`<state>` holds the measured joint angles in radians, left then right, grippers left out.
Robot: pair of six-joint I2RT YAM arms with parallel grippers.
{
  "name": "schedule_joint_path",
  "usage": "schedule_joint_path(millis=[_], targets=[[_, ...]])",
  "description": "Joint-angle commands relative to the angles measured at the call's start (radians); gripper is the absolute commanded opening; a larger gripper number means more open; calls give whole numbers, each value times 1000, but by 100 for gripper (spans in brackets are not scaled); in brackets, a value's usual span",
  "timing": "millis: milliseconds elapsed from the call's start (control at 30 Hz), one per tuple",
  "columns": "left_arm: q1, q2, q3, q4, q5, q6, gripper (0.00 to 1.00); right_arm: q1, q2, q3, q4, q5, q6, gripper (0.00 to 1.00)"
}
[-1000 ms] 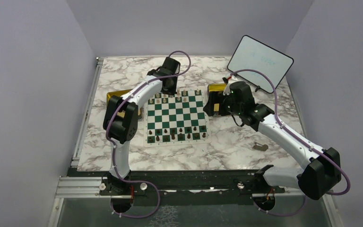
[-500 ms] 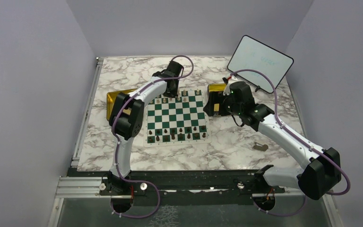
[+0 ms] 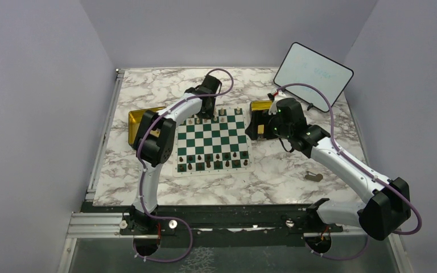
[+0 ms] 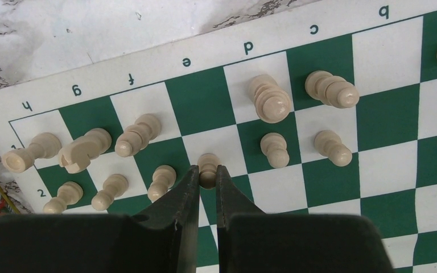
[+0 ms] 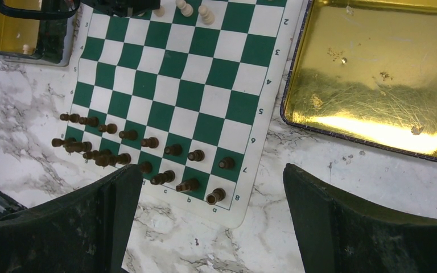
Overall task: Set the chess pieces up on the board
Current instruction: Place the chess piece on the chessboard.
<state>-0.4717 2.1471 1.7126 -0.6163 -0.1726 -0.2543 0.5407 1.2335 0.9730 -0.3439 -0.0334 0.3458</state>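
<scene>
L arm (image 3: 170, 114) moved down; L gripper (image 4: 207, 173) pinches 1 cream pawn (image 4: 207, 162) on board (image 4: 381, 114). I count 12 cream pcs (image 4: 270, 102), 2 gold trays (image 5: 375, 74). R gripper (image 5: 209, 170) spread wide.

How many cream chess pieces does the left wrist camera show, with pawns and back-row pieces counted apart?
Back-row pieces: 6, one cut off by the picture's edge.
Pawns: 6, one between the fingers of the left gripper.
Total: 12.

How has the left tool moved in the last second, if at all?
Yes. In the top view the left tool has lowered slightly at the far edge of the board, closed on a cream pawn.
</scene>
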Motion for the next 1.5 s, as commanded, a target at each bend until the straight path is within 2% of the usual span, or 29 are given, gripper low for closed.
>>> schedule_joint_path(millis=[0, 1267, 1467], targets=[[-2, 17, 25, 18, 5, -12, 12, -7, -23, 3, -12, 28, -17, 100], [-2, -6, 40, 23, 10, -33, 12, -6, -14, 7, -13, 59, -31, 100], [-2, -5, 39, 23, 5, -36, 20, -6, -12, 10, -11, 58, -31, 100]])
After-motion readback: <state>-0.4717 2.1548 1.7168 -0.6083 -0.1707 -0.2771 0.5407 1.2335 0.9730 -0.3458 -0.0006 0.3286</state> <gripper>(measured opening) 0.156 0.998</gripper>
